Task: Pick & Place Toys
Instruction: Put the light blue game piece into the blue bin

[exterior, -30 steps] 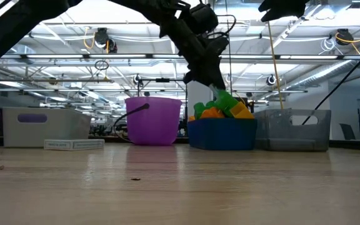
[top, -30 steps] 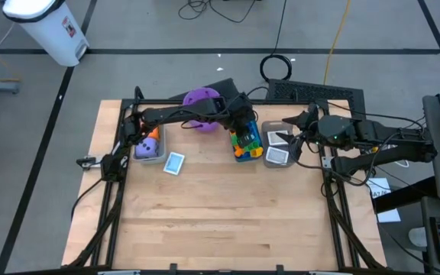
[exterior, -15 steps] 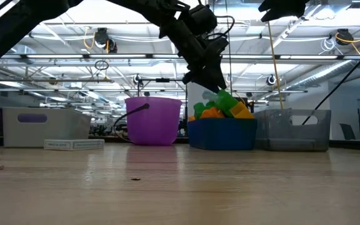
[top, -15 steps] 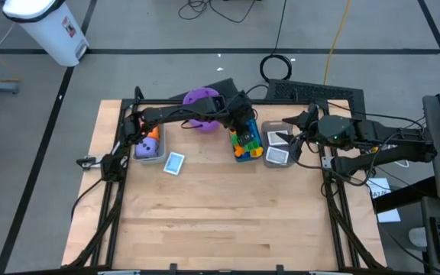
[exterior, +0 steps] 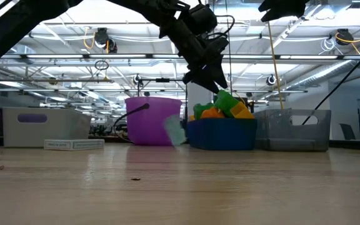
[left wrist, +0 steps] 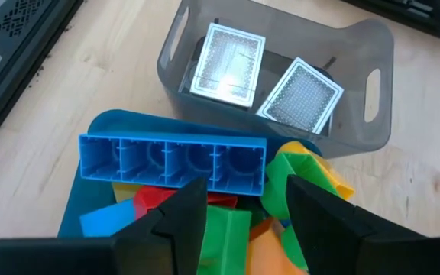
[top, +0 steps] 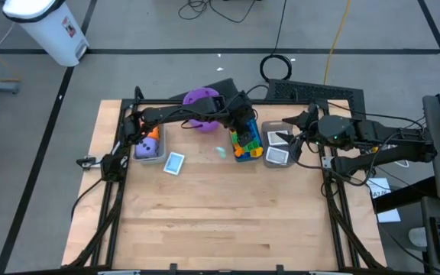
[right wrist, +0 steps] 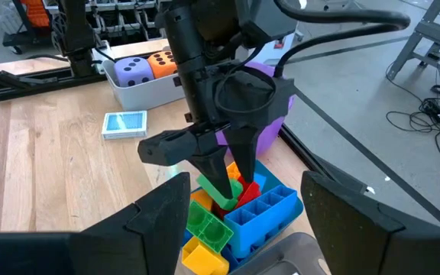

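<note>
Wooden table; left end effector released above bricks; right released.

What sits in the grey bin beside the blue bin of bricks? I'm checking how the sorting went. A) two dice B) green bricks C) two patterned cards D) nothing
C: the left wrist view shows two patterned cards lying flat in the grey bin, beside the blue bin.

The pale wooden surface carried a row along its far side: a white bin of dice, a purple bucket, a blue bin heaped with bricks, and a grey bin holding cards. A blue card box lay beside the white bin.
</note>
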Controlling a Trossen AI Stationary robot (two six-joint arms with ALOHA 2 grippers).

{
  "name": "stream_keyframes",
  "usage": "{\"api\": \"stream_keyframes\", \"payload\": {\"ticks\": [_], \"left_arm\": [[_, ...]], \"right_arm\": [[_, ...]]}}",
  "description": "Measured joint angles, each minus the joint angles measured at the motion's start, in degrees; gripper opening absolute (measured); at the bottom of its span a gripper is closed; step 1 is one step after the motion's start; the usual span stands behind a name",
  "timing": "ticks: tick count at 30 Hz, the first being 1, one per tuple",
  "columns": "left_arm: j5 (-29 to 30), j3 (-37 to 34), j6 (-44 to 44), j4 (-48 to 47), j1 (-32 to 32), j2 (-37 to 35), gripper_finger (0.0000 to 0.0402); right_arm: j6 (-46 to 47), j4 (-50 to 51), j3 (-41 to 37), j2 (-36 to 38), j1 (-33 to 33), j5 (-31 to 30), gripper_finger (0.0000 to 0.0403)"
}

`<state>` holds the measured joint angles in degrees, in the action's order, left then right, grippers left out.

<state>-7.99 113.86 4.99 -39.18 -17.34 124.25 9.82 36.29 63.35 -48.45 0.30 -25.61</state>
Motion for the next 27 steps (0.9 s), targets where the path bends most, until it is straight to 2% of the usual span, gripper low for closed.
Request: {"api": "stream_keyframes", "payload": {"ticks": [7,11,18,22,27], "left_arm": [[0.4,0.0,0.0,0.4,-0.3,-0.2,0.0187],[0.4,0.0,-0.3,-2.4,-0.9,-1.5,0.0188],[1.0,0.0,-7.4,-19.0,-1.4,-6.0,0.0191],[3.3,0.0,-10.5,-30.6,-1.2,-7.4,0.0191],[2.9,-1.0,-11.8,-33.5,-1.1,-7.4,0.0191]], "right_arm": [[0.0,0.0,0.0,0.0,0.0,0.0,0.0242],[0.0,0.0,0.0,0.0,0.0,0.1,0.0242],[-0.3,0.0,0.0,0.0,0.0,0.2,0.0242],[-0.4,0.0,0.0,0.0,-0.2,0.2,0.0242],[-0.4,0.0,0.0,0.0,-0.2,0.2,0.0242]]}}
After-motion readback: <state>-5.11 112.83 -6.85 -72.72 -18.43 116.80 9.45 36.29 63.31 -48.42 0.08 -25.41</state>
